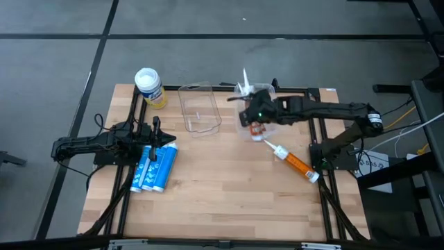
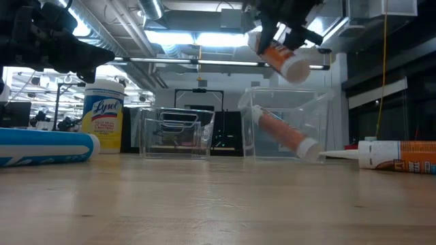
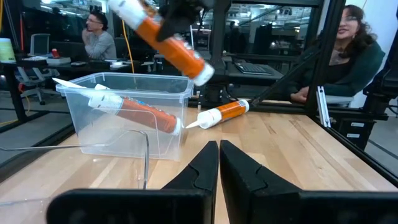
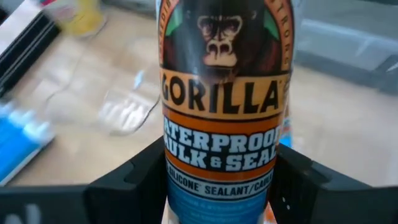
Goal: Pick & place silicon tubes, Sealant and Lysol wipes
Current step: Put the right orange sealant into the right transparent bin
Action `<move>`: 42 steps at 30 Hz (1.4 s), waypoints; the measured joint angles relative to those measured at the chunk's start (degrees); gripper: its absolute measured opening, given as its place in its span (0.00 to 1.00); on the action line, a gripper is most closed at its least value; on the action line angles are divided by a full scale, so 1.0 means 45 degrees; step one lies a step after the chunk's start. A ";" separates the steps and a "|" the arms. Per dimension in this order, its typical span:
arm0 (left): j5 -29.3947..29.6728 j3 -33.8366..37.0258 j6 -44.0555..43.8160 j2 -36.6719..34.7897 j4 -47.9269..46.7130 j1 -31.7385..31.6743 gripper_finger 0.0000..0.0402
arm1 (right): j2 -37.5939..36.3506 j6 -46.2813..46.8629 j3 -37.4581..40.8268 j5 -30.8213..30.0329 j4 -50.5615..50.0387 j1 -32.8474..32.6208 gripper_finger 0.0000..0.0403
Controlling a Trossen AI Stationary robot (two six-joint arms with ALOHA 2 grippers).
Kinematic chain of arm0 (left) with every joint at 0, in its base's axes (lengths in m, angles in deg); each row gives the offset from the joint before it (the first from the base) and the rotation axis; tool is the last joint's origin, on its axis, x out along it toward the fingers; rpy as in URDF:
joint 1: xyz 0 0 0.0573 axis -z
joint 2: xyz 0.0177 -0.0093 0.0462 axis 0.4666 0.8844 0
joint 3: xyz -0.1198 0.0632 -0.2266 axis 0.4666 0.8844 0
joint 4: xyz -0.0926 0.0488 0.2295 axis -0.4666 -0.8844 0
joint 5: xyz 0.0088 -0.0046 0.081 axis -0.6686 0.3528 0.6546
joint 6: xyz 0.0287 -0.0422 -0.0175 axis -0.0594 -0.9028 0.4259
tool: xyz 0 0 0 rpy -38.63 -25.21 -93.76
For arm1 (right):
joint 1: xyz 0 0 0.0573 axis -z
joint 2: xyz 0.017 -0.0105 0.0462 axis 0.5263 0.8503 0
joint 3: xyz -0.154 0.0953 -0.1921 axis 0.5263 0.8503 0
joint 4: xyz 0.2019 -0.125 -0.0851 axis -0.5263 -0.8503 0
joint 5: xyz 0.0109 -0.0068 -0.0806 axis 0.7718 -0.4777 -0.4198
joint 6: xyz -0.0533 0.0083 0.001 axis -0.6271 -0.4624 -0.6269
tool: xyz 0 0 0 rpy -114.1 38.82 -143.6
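Two people seated beyond wooden table; ceiling lights overhead.

- Lysol wipes: yellow canister, white lid, upright, upper left of the high view.
- Blue tubes: lying side by side, left of centre.
- Orange sealant tubes: one held tilted aloft, one inside the clear bin, one lying right of centre.

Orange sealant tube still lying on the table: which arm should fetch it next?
Probably the right. The sealant tube lies on its side of the table, near the right gripper, which first must drop the tube it holds. The left gripper sits shut over the blue tubes.
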 joint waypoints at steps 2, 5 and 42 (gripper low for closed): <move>0.0000 0.0000 0.0000 0.0002 0.0000 0.0003 0.03 | 0.0185 -0.0026 0.0000 -0.0191 0.0095 0.0348 0.53; 0.0000 0.0000 0.0000 0.0001 0.0000 0.0001 0.04 | 0.0534 -0.0422 -0.0010 -0.0302 0.0726 0.0724 0.53; 0.0001 0.0000 0.0000 0.0004 0.0000 0.0004 0.03 | 0.3232 -0.1981 -0.1180 -0.0610 0.2562 0.2664 0.53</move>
